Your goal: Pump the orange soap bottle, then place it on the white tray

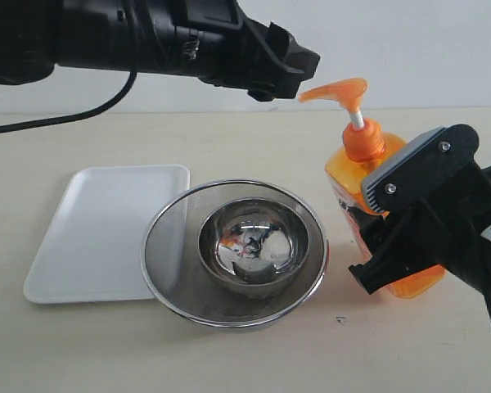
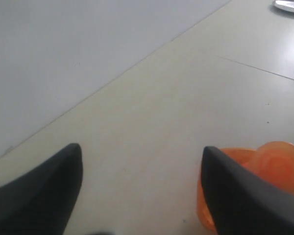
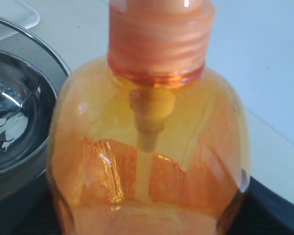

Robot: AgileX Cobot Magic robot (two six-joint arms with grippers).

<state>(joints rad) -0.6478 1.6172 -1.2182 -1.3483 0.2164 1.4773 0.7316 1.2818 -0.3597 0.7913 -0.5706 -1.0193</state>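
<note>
**Left tool open beside the pump, right tool on the bottle**

One white tray (image 1: 98, 229) lies flat at the left of the worktop (image 1: 254, 352). Hard against its right edge sits one steel sieve (image 1: 165, 246) with one bowl (image 1: 254, 214) inside. Above and behind these hangs the left tool (image 1: 290, 74), jaws apart and empty. The orange pump head (image 1: 337, 88) lies just right of its tip and a little lower, so this arm is the nearer one for the press. One orange soap bottle (image 1: 352, 172) stands at the right, long axis tilted with its top to the left, spout pointing toward the left tool. The right tool (image 1: 368, 233) is closed around the bottle's body, apparently clamped, though its wrist view hides the pad contact. The tray lies well left of the bottle, with the sieve between.
</note>
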